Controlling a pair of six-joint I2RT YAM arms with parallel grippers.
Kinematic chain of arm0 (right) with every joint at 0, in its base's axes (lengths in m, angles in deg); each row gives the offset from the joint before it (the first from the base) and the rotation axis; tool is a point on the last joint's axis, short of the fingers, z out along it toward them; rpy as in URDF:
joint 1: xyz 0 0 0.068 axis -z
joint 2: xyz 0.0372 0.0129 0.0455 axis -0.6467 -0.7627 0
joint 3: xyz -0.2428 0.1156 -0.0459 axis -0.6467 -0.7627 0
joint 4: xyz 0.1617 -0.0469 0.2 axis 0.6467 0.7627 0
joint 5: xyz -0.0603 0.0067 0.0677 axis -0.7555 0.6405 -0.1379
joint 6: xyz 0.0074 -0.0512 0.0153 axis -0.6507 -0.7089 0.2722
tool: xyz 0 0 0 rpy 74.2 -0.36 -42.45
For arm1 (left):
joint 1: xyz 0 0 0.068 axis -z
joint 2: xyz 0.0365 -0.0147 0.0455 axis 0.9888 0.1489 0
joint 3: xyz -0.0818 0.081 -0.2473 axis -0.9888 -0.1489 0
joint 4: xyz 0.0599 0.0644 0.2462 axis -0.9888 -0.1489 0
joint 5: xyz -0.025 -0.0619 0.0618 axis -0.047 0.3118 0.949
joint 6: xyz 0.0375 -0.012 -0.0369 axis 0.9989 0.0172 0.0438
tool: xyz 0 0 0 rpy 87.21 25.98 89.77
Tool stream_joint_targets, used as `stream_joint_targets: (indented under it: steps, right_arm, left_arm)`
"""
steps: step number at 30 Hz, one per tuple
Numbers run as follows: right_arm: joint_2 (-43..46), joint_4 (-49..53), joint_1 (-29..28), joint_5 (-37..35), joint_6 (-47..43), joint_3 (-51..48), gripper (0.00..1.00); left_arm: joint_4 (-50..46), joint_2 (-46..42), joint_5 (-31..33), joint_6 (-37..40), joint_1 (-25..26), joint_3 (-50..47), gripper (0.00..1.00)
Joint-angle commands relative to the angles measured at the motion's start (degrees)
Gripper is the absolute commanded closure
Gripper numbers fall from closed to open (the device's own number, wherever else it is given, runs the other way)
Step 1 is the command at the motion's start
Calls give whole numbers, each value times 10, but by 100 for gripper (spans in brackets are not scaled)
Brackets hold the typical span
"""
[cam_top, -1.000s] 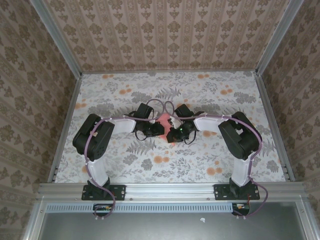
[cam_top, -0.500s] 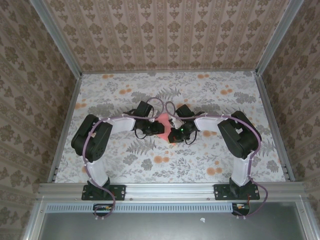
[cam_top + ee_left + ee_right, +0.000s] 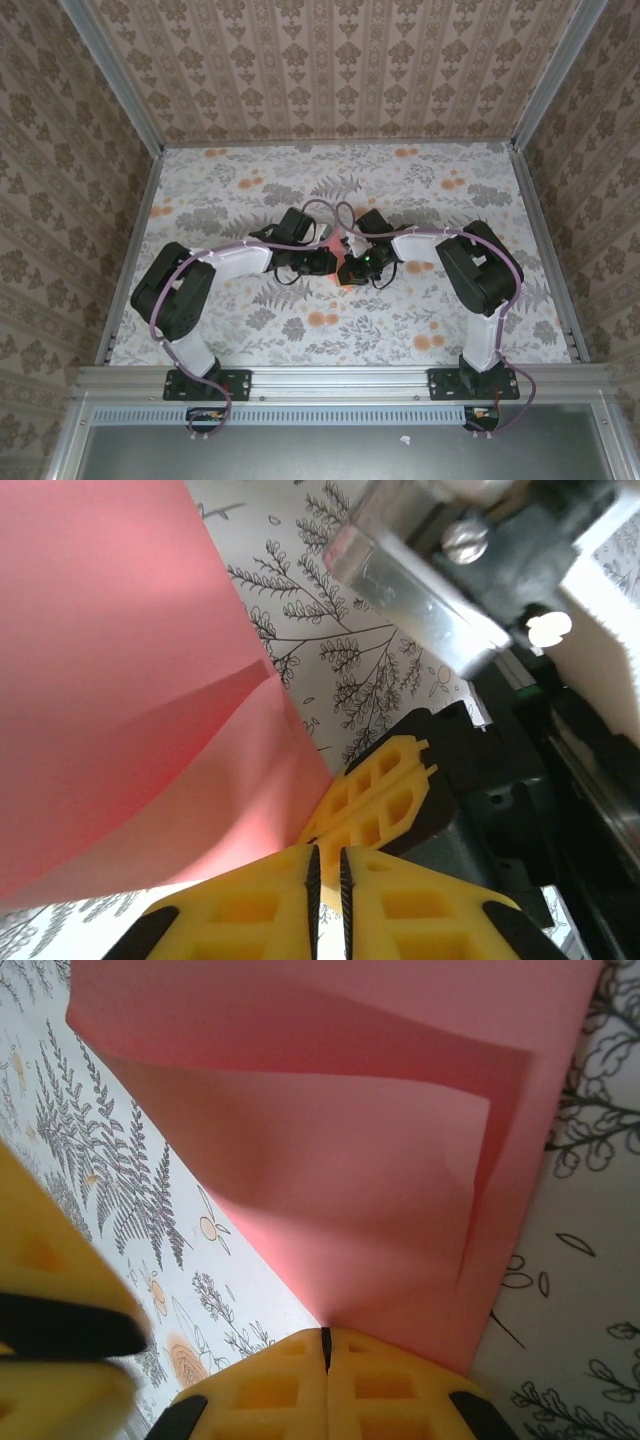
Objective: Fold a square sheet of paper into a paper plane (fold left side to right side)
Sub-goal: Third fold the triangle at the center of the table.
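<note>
Salmon-pink and loosely bent, the square sheet of paper (image 3: pixel 330 1140) stands raised off the floral table (image 3: pixel 250 190) at its middle between both arms, the right gripper (image 3: pixel 325 1348) closed tight on its lower corner and the left gripper (image 3: pixel 326 875) still slightly open near its bottom edge

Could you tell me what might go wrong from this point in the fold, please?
The left hand and right hand are very close together at the square sheet of paper; they could collide.
The right hand appears shut on a thin edge, so a pull could tear the paper or let it slip.
The lifted flap bows rather than lies flat, so the crease may land off-line.
</note>
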Motion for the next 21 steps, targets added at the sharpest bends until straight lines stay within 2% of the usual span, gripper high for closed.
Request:
stream_joint_targets:
  steps: [1, 14, 21]
  right_arm:
    - [-27, 30, 4, -37, 9, -19, 100]
    - [-30, 45, 4, -44, 2, -11, 100]
    - [-33, 59, 4, -48, -4, -4, 100]
  left_arm:
    - [30, 17, -4, 0, -3, -9, 86]
    - [55, 49, -5, -3, -5, -32, 95]
    - [102, 58, 2, -7, -10, -59, 97]
